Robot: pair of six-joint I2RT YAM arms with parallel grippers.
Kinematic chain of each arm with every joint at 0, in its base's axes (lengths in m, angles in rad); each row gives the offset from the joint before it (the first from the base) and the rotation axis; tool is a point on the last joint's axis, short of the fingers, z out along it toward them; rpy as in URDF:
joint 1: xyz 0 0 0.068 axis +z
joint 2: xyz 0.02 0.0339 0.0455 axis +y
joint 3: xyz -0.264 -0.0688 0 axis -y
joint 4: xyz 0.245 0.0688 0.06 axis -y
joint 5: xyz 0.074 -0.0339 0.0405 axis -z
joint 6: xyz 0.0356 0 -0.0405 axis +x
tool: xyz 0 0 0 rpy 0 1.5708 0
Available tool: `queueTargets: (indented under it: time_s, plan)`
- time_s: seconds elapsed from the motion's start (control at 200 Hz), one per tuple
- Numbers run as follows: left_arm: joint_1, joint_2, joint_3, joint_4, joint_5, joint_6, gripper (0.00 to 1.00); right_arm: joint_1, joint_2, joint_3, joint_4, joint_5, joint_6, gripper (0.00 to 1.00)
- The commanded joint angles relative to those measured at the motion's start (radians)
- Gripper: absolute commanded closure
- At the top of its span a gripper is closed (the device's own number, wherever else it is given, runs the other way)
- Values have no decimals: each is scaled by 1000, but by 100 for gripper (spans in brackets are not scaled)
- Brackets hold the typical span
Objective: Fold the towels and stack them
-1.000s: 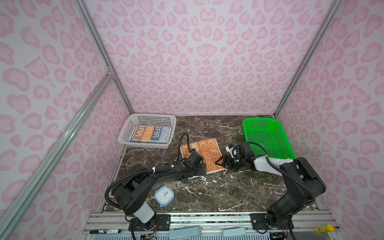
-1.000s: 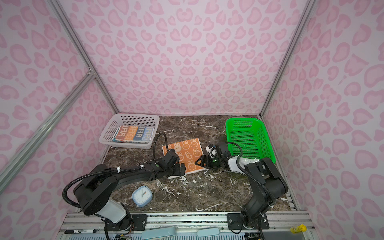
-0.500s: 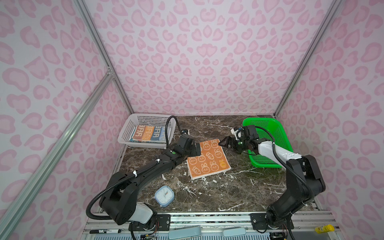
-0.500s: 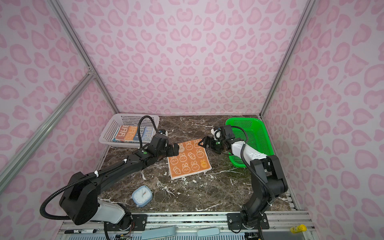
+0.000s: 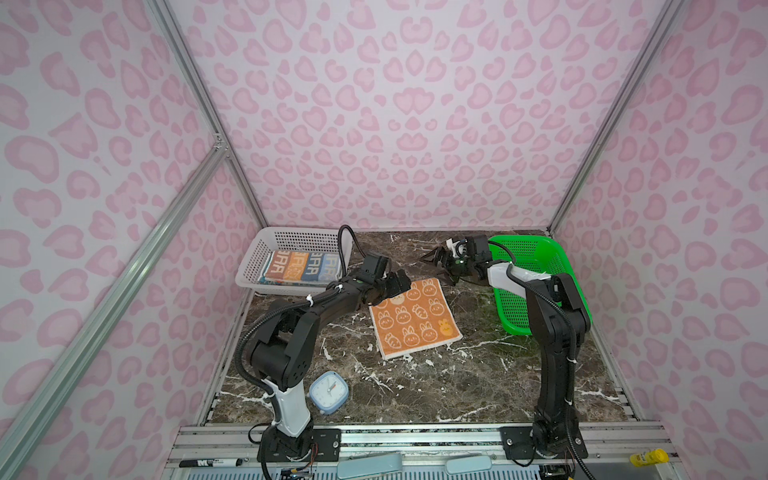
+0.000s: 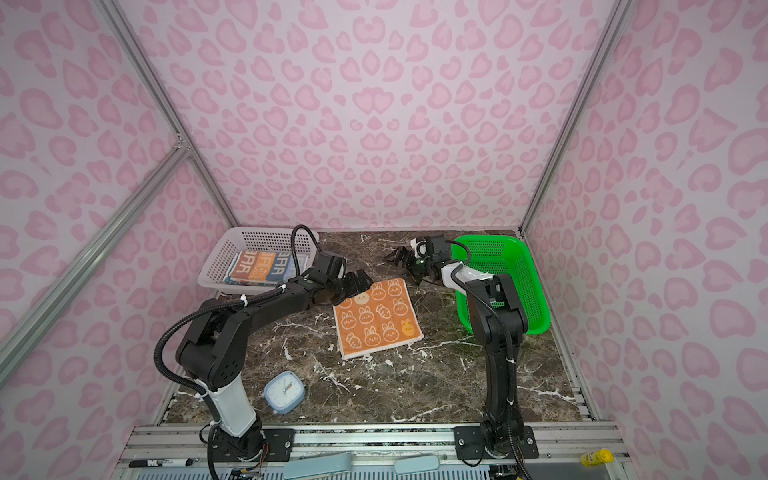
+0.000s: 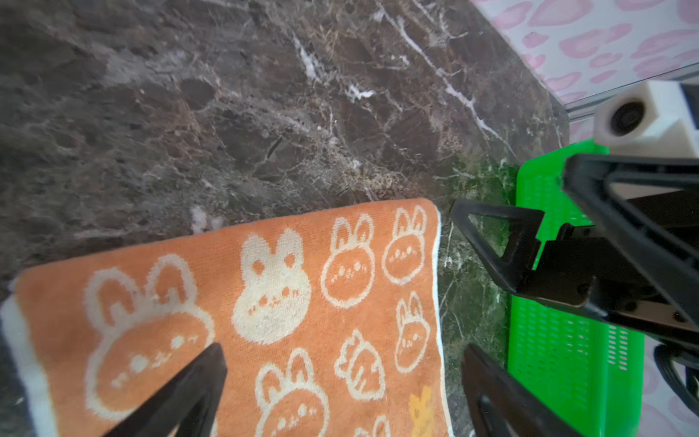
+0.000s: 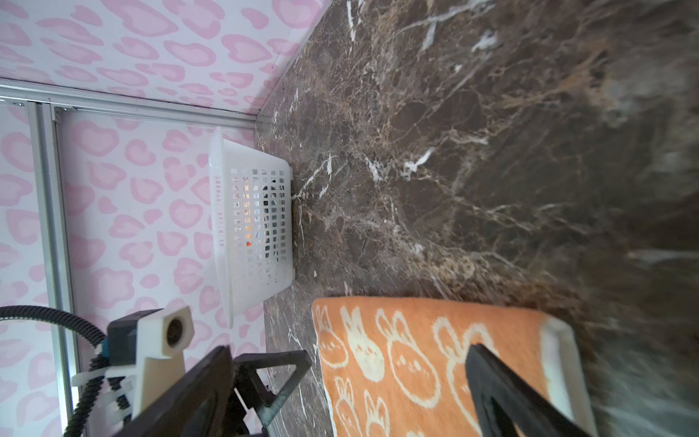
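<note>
Beneath my left pincer (image 5: 395,284) and at the tips of my right pincer (image 5: 439,267) — both spread wide, empty — lies the orange bunny towel (image 5: 415,318), flat. I'd pinch both corners low and level, then carry them evenly to the opposite hem — no skew.

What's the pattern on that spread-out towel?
The towel shows cream bunnies on orange; clearest in the left wrist view.

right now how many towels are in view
2: the orange towel lies on the table between the arms, and the blue, orange and cream towel sits in the white basket. Another could be hidden beneath it.
</note>
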Motion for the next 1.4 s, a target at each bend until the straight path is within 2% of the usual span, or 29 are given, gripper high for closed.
queueTargets:
  time_s: [0.0, 0.22, 0.325, 0.39, 0.465, 0.59, 0.765, 0.865, 1.05, 1.185, 1.325, 1.395]
  plan:
    - [17, 37, 12, 28, 14, -3, 2, 12, 49, 14, 46, -27, 32, 2]
    - [43, 95, 36, -62, -58, 107, 2, -1, 98, -12, 30, -21, -6, 2]
    - [43, 141, 90, -117, -38, 193, 2, -6, 85, -29, -5, -18, -48, 2]
    - [31, 155, 129, -164, -54, 241, 2, 3, 53, -1, -119, -10, -148, 2]
    - [16, 130, 140, -179, -85, 283, 2, 11, -10, 36, -295, 65, -294, 2]
    - [4, 69, 152, -193, -119, 338, 2, -8, -65, 121, -470, 156, -427, 2]
    - [4, 13, 191, -217, -100, 393, 2, -8, -3, 276, -719, 324, -639, 2]
    - [3, -14, 175, -205, -86, 397, 2, -2, 51, 344, -788, 398, -715, 2]
    - [-1, -39, 121, -191, -93, 393, 2, 12, 136, 439, -867, 459, -792, 25]
    - [-2, -37, 109, -193, -97, 396, 2, 22, 190, 487, -906, 499, -834, 33]
    - [-2, -32, 106, -196, -98, 398, 2, 23, 221, 514, -914, 462, -839, 43]
    - [-2, -24, 108, -198, -92, 399, 2, 26, 238, 529, -917, 456, -839, 45]
